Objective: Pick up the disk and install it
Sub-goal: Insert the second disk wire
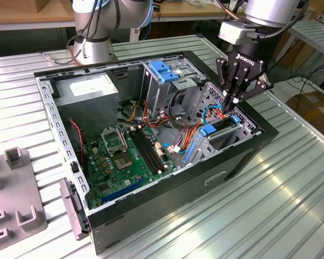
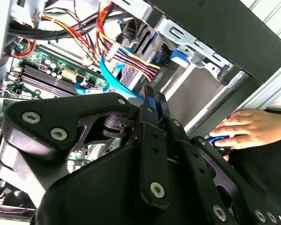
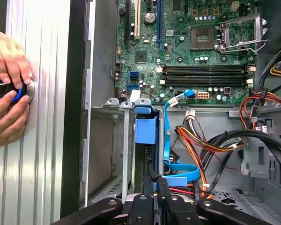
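One gripper (image 1: 230, 100) closed, fingers shut with nothing between them; disk stands upright in the drive bay beside the motherboard (image 1: 124, 156), inside the PC case (image 1: 167, 197).

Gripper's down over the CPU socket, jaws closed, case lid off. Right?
Not quite. The gripper is down over the drive bay at the exterior view's right end of the case, at the disk, not over the CPU socket. The exterior view shows it. Jaws closed and lid off both hold.
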You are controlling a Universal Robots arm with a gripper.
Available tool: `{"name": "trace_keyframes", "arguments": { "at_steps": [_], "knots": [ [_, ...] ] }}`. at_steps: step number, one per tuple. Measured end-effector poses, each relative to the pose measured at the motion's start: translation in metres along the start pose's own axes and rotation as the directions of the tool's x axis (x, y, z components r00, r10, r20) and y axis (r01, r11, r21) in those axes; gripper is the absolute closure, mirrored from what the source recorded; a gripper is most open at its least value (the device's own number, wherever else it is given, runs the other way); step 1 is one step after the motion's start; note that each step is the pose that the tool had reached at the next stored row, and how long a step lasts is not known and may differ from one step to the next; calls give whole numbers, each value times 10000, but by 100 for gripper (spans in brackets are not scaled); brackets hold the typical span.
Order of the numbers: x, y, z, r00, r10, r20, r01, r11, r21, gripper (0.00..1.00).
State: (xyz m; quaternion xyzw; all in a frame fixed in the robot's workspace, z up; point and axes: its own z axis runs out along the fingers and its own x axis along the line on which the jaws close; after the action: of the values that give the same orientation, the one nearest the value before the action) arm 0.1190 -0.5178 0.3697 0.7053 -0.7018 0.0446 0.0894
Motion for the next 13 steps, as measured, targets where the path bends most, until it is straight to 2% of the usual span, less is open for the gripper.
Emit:
{"name": "trace_keyframes", "arguments": {
  "at_steps": [1, 2, 6, 8, 9, 10, 11, 12, 13],
  "knots": [
    [14, 7, 5, 10000, -6, 59, 6, 10000, 40, 84],
    [22, 15, 10, 9999, -25, 158, 24, 10000, 80, 84],
    [32, 39, 18, 9991, -61, 424, 52, 9998, 213, 84],
    [37, 45, 20, 9989, -70, 464, 52, 9993, 375, 84],
    [43, 53, 25, 9988, -67, 477, 39, 9983, 587, 84],
    [45, 72, 29, 9988, -63, 495, 30, 9978, 663, 84],
    [47, 92, 33, 9987, -60, 514, 25, 9976, 692, 84],
    [59, 122, 39, 9981, -60, 606, 16, 9973, 732, 84],
    [80, 139, 48, 9973, -66, 738, 10, 9972, 753, 84]
  ]
}}
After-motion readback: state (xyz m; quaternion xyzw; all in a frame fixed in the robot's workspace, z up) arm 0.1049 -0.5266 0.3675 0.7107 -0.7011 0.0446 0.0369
